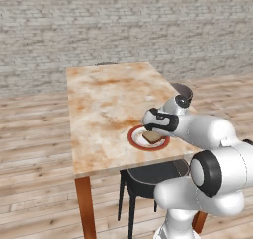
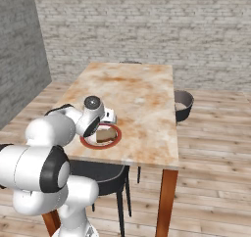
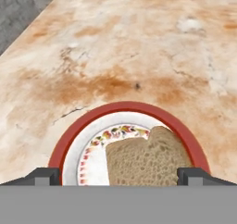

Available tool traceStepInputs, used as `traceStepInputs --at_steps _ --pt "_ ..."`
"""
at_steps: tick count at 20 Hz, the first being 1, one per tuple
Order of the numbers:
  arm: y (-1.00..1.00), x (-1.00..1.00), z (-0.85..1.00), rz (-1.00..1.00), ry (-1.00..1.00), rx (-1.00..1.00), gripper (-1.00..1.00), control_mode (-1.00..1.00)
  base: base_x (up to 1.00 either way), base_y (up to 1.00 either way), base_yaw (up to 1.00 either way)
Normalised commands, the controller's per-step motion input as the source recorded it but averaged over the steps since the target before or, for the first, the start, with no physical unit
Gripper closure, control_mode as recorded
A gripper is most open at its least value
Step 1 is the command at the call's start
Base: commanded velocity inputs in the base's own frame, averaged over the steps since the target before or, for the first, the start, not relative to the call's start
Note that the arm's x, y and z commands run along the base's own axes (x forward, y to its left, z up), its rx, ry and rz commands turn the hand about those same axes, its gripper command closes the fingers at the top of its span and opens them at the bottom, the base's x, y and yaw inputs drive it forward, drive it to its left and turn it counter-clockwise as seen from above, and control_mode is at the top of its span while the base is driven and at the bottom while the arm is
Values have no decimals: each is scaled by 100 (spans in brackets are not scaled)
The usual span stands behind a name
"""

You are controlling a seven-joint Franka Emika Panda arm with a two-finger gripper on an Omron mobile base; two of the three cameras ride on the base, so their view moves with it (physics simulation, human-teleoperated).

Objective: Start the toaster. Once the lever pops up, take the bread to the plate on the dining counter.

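The bread (image 3: 143, 160), a brown-crusted slice, lies flat on the right half of the red-rimmed plate (image 3: 125, 108). The plate (image 1: 132, 137) sits near the front edge of the dining counter (image 1: 108, 99). My gripper (image 3: 119, 177) hovers just above the slice, open, its fingertips (image 3: 46, 176) wide apart on either side of the slice and not touching it. From the base views, the gripper (image 1: 150, 131) (image 2: 105, 126) points down over the bread (image 1: 154, 137) (image 2: 104, 134) and the plate (image 2: 90, 144). The toaster is out of view.
A black stool (image 1: 148, 176) (image 2: 105, 175) stands under the counter's near edge, beside my arm. A second dark round seat (image 1: 182, 91) (image 2: 182, 104) stands at the counter's right side. Wooden legs (image 1: 86, 206) (image 2: 165, 201) hold the top. A brick wall lies behind.
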Motion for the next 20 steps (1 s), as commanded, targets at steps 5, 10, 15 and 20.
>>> traceStepInputs --at_steps 5,10,15,20 --pt "0 0 7 -5 2 -3 -100 -100 0 0 0" --pt "3 0 6 -6 5 -1 -100 -100 0 0 0" --pt "1 -7 6 -6 8 0 -100 -100 0 0 0" --pt "0 -30 7 -5 10 0 -100 -100 0 0 0"
